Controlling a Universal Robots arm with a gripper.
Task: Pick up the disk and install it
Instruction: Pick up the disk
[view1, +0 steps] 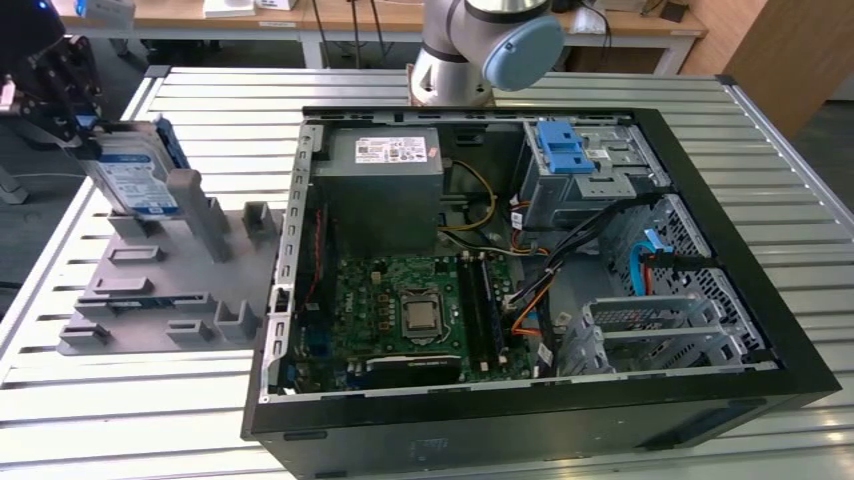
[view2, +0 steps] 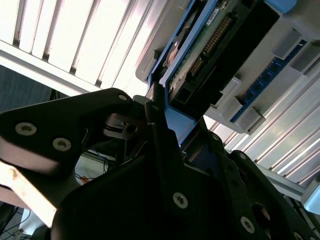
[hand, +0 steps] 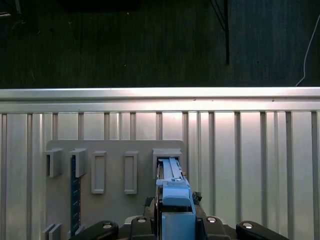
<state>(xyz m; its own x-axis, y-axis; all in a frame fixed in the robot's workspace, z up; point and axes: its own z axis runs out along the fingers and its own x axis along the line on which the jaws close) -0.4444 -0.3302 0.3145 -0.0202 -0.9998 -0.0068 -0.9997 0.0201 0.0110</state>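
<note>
Gripper (view2: 176, 127): fingers (view2: 158, 125) closed narrow on the blue carrier edge of the disk (view1: 134, 178), one finger against each flat side. Nothing else is held. You can check the same clamp in the first wrist view, where the carrier's blue edge sits between the finger bases.

Disk position: upright at an end slot of the grey slotted rack (view1: 167, 270), which lies on the slatted metal table (view1: 134, 420). This is at the exterior view's left of the open computer case (view1: 534, 425). Whether the disk's lower end is clear of the slot, you cannot tell.

Key relation: the disk's long axis runs straight on from the fingers, down toward the rack slot, and the grip is at the top end. The drive cage (view1: 587, 175) with its blue latch lies well apart, inside the case.
</note>
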